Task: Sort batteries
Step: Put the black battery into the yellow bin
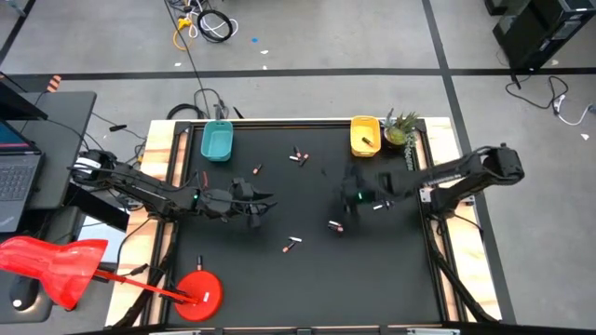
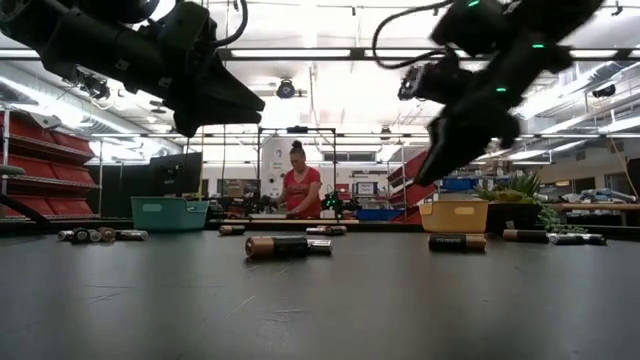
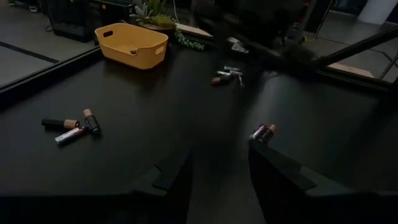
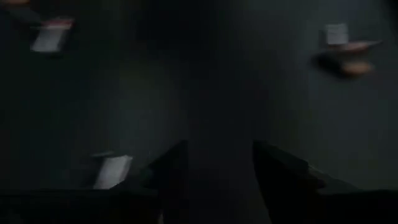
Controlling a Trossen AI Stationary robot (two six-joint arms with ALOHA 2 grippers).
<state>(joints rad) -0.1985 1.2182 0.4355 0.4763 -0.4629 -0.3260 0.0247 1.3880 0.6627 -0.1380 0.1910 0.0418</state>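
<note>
Small batteries lie scattered on the black mat: a group (image 1: 298, 156) at the far middle, one (image 1: 257, 169) left of it, one (image 1: 292, 244) nearer, a pair (image 1: 336, 226) near the middle. My left gripper (image 1: 264, 201) hovers open above the mat left of centre, nothing between its fingers (image 3: 219, 155). A battery pair (image 3: 263, 132) lies just beyond one fingertip. My right gripper (image 1: 348, 189) hangs open over the mat right of centre, blurred, fingers apart (image 4: 217, 149), above loose batteries (image 4: 112, 169). A teal tray (image 1: 217, 141) and a yellow tray (image 1: 365, 136) stand at the far edge.
A potted plant (image 1: 402, 128) stands right of the yellow tray. A red round-based stand (image 1: 198, 290) sits at the near left corner. More batteries lie in a row in the low view (image 2: 288, 245). A person (image 2: 300, 185) stands in the room beyond.
</note>
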